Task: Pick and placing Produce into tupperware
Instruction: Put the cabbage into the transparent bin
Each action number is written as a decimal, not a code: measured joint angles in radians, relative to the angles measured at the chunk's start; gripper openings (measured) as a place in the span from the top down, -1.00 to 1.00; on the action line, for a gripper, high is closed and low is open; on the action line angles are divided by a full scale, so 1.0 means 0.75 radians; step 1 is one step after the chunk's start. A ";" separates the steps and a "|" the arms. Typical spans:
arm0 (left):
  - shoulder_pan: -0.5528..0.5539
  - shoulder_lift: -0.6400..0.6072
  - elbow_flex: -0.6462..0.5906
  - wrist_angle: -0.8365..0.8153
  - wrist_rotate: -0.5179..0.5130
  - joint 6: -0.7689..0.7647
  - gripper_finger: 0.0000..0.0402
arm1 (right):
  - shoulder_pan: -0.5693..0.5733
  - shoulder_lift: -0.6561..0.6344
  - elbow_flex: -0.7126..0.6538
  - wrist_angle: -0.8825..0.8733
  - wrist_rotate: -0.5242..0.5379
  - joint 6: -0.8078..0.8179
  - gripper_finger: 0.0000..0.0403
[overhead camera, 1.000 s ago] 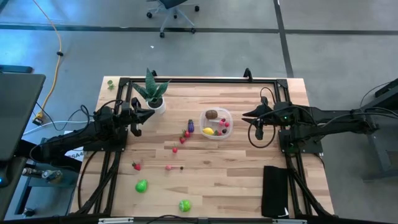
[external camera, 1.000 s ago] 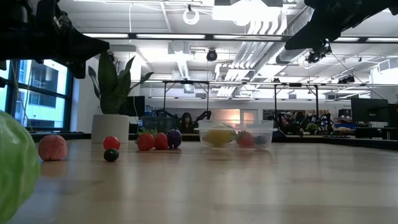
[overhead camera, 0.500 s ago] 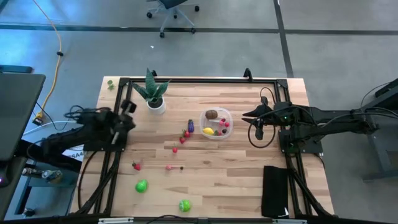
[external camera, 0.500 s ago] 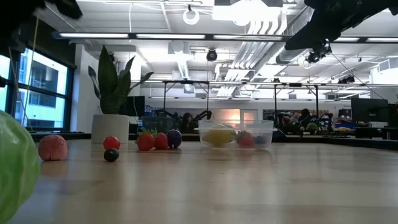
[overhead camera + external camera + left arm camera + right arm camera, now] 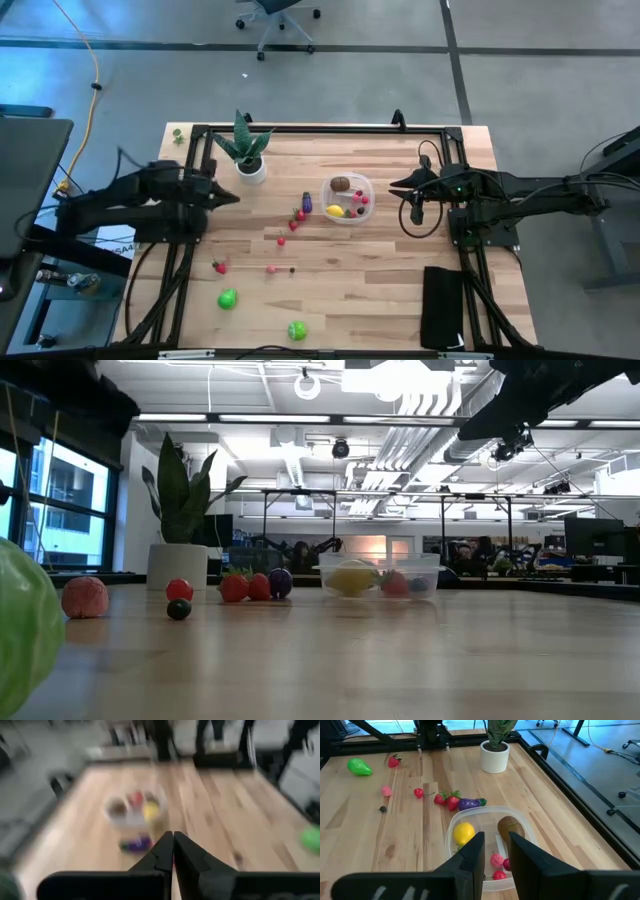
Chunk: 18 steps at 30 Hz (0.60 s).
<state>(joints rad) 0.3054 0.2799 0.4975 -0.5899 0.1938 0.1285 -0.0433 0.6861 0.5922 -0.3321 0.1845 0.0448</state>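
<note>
Tabletop unchanged; left gripper (image 5: 232, 197), shut, has apparently swung back inward.

Grey concrete floor (image 5: 330, 80) is stretching all round the pale wooden surface (image 5: 380, 270), crossed by dark seams. An office chair (image 5: 278, 18) is standing beyond the far edge, and a yellow cable (image 5: 92, 70) is trailing across the floor. Strip lights (image 5: 250, 418) are glowing along the white ceiling, and daylight is coming through tall windows (image 5: 75, 510).
</note>
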 joint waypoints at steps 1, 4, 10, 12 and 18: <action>0.000 0.042 0.001 -0.024 0.047 -0.004 0.99 | 0.000 0.000 0.000 0.000 0.000 0.000 0.64; -0.013 0.156 -0.003 0.005 0.196 -0.036 0.99 | 0.000 0.000 0.000 0.000 0.000 0.000 0.64; -0.247 0.314 -0.003 0.116 0.081 -0.140 0.99 | 0.000 0.000 0.000 0.000 0.000 0.000 0.64; -0.373 0.358 -0.002 0.193 -0.006 -0.188 0.99 | 0.000 0.000 0.000 0.000 0.000 0.000 0.64; -0.818 0.526 -0.002 0.354 -0.424 -0.327 0.99 | 0.000 0.000 0.000 0.000 0.000 0.000 0.64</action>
<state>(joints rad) -0.3082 0.6744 0.4961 -0.3247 -0.1245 -0.1164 -0.0433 0.6861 0.5926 -0.3317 0.1844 0.0448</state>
